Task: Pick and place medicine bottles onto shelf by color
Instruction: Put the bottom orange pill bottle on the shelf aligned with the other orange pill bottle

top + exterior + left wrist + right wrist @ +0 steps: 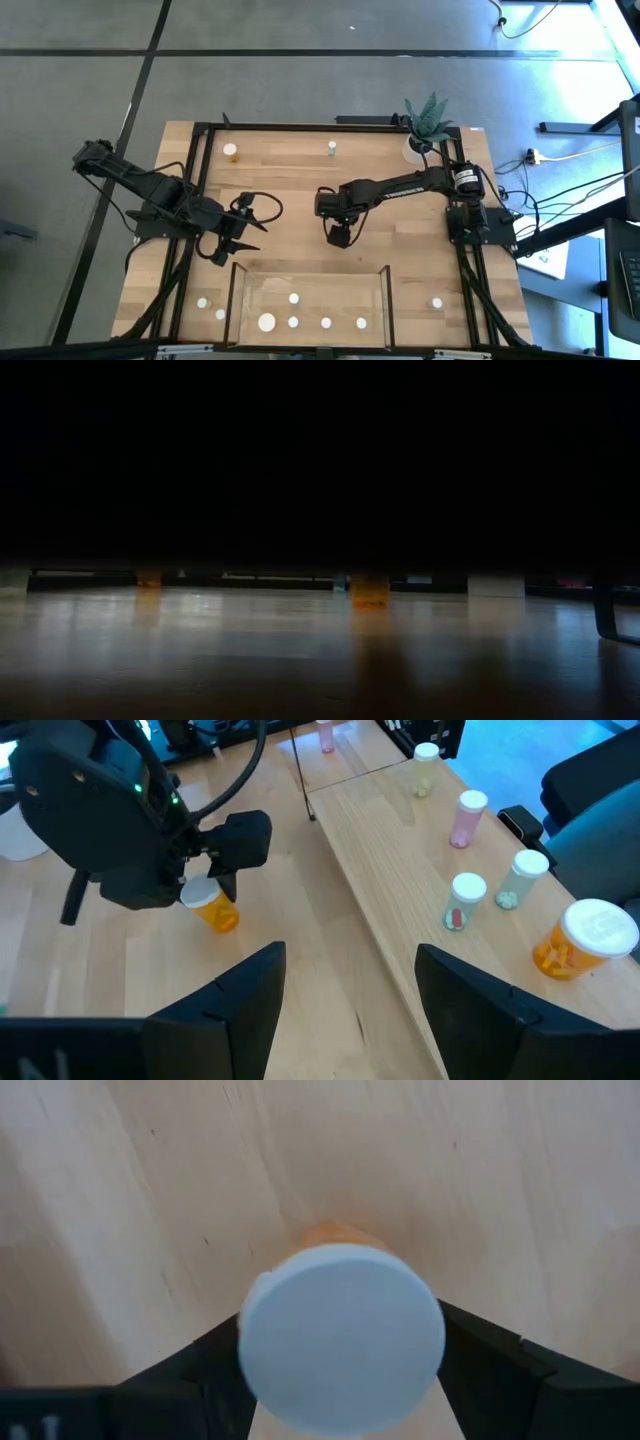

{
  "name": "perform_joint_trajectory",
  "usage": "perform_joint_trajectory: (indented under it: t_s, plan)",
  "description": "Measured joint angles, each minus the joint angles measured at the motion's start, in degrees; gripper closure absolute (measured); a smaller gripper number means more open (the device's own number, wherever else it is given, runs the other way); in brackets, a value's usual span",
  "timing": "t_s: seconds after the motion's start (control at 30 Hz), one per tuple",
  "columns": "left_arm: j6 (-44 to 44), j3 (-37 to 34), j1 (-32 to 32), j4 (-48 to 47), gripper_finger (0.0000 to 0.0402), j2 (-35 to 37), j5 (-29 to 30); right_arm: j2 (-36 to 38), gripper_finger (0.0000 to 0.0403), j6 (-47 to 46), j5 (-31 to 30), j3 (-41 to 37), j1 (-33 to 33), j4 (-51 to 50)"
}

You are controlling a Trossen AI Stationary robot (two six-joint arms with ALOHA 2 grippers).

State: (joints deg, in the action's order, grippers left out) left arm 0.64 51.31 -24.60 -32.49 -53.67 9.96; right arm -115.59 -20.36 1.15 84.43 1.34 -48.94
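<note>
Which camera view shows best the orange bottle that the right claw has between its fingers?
The left wrist view: the orange bottle shows tilted, body and white cap, in the right claw beside the shelf. The right wrist view shows mostly its cap. The high view hides it under the claw. The low view is too dark to tell.

Pale matt wood tabletop (pixel 300 190)

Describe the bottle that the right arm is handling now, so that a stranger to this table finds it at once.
Start at the shelf at the table's near edge, then look just beyond it toward the table's middle. There the right gripper is part open around an orange bottle with a white cap. It is the only bottle between fingers; the others stand free.
</note>
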Motion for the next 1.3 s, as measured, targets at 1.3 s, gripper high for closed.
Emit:
perform_joint_trajectory:
  t_s: [1.3]
  plan:
    - [1.8, 0.0, 10.0, 16.2, 0.0184, -11.9, 5.4, 13.0, 0.0141, -1.6, -26.5, 17.7, 13.0, -32.0]
